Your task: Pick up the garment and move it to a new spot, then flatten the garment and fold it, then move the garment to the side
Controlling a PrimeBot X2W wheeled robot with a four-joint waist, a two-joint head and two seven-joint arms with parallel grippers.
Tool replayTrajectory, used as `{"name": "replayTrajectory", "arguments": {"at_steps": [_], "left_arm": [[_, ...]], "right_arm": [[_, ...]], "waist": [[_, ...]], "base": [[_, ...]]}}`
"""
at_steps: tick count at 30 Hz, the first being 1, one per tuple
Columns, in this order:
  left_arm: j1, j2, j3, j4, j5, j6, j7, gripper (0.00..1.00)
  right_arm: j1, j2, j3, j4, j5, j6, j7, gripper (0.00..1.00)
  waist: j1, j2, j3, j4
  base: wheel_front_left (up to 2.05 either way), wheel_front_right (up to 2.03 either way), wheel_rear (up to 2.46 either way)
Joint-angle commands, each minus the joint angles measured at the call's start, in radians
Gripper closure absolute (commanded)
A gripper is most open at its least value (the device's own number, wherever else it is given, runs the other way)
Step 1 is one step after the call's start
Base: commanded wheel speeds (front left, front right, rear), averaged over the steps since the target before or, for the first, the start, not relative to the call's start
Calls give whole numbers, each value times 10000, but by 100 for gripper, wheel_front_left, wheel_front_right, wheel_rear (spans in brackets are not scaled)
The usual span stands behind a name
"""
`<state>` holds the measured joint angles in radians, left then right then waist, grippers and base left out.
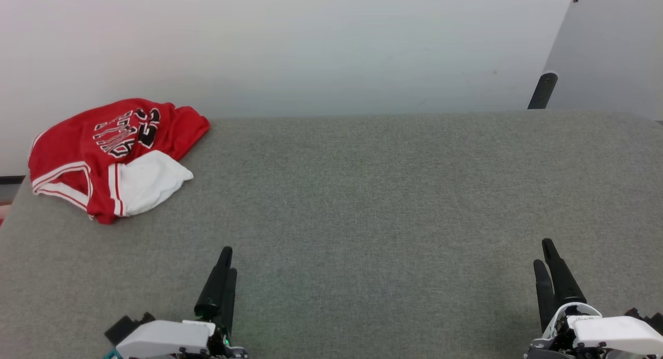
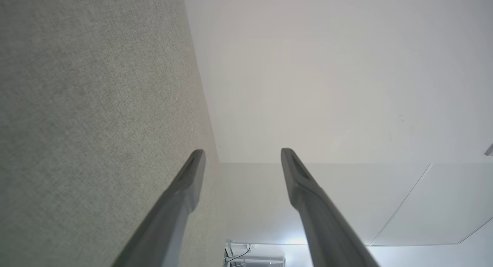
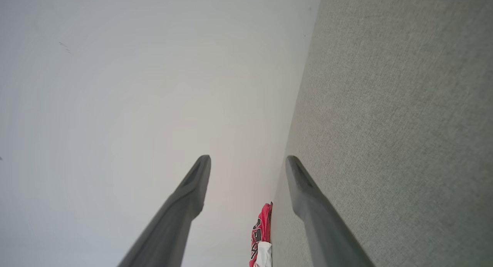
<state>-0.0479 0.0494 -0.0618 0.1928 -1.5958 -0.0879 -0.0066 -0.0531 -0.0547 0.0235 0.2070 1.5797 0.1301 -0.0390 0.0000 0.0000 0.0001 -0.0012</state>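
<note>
Red jersey shirt (image 1: 111,152), crumpled in a heap at the far-left corner of the table (image 1: 362,203), one white sleeve flopped in front w/ red-white striped trim. Black white-edged lettering, too rumpled to read. Tabletop's a grey felt-like weave, flat. Left gripper (image 1: 228,260) & right gripper (image 1: 543,253) sit low at the near edge, well apart from the jersey shirt, both spread wide, nothing held.

Red garment (image 1: 77,141) with white sleeve, black lettering; grey table (image 1: 388,203)

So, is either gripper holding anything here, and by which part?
Nothing is held. The left gripper and right gripper are open and empty; the garment lies untouched.
</note>
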Motion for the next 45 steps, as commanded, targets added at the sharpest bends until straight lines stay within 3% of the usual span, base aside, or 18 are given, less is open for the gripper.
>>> {"name": "replayTrajectory", "arguments": {"at_steps": [1,13,25,36,45], "left_arm": [[-240,95,-72,-179,154,19,-60,0],[-287,415,-594,-358,988,73,-608,0],[-358,813,-1111,-260,3054,486,-1224,0],[-383,1014,-1211,-381,5746,826,-1558,0],[-408,966,-1075,-525,8253,844,-1777,0]], "right_arm": [[-248,-73,75,-191,-152,5,-80,0],[-233,-237,328,-227,-903,6,-489,0],[-222,-281,314,-85,-2920,6,-858,0],[-122,-121,19,-194,-6150,6,-884,0],[22,3,-273,-588,-9238,7,-692,0]], "waist": [[0,0,-2,2],[0,0,-70,24],[0,0,-160,58],[0,0,-251,103],[0,0,-292,132]], "base": [[0,0,0],[0,0,0],[0,0,0],[0,0,0],[0,0,0]]}}
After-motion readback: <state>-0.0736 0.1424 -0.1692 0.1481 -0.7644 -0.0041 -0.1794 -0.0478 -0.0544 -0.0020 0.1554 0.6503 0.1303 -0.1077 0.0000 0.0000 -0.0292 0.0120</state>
